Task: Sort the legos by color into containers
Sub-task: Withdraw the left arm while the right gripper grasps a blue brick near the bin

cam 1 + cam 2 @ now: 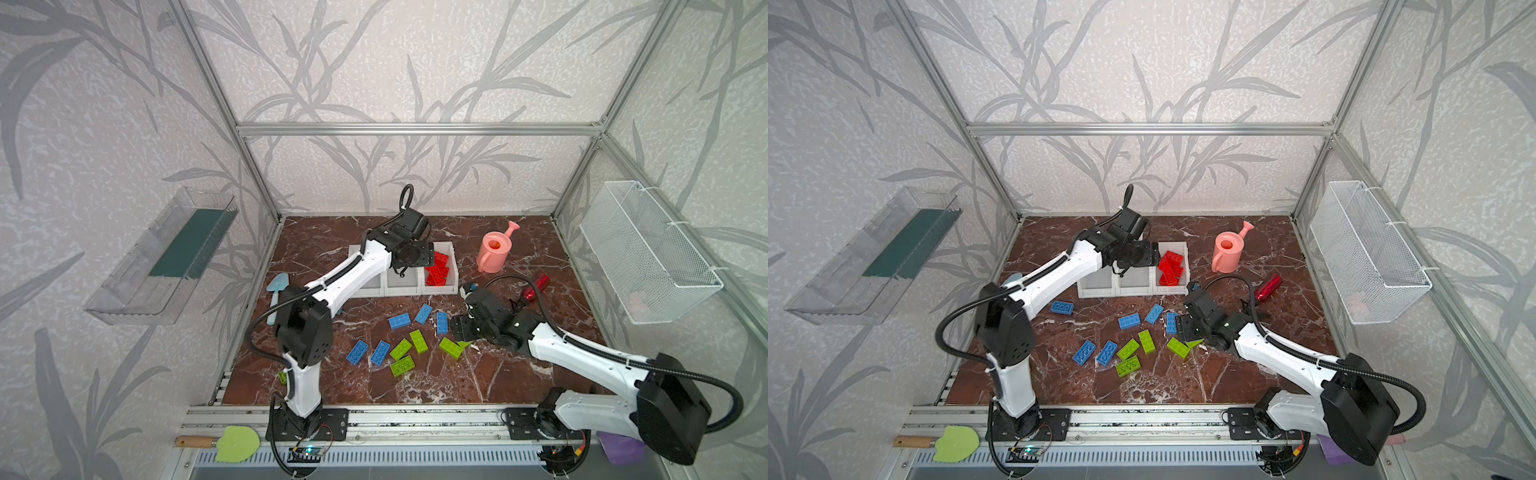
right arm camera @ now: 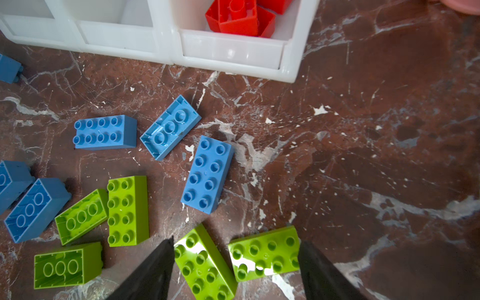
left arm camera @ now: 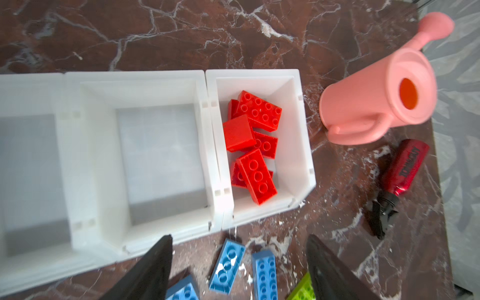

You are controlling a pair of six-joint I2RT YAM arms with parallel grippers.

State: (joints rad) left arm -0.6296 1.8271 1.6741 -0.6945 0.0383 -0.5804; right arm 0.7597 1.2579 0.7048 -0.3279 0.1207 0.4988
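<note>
**Two-arm sorting scene on a dark red marbled worktop [image 1: 519, 374].** The containers [image 1: 401, 289], three white bins joined in a row, stand toward the back of the worktop in both top views. The red legos [image 1: 437, 270] lie piled in the bin at the right end of the row. In the left wrist view they overlap one another, several with their hollow undersides up and one showing a smooth side. The left hand [image 3: 240, 237] hovers above the row, fingers spread wide with nothing gripped. Its black fingertips [image 3: 161, 259] frame the front lip of the bins and the worktop just in front of it. The blue legos [image 1: 400, 321] lie loose on the worktop in front of the containers, three close together near the middle and two farther forward to the left. A lone blue lego [image 1: 1062, 307] lies apart, close beside the left arm. The green legos [image 1: 419, 341] lie scattered just in front of the middle blue group. The right hand [image 2: 236, 240] hangs low over the right side of the green group, fingers likewise spread wide. Two of the green legos show between its fingertips, resting on the worktop; whether either fingertip touches them cannot be told. A pink watering can [image 1: 494, 251] stands to the right of the containers, and a dark red bottle [image 1: 536, 286] lies near it.
</note>
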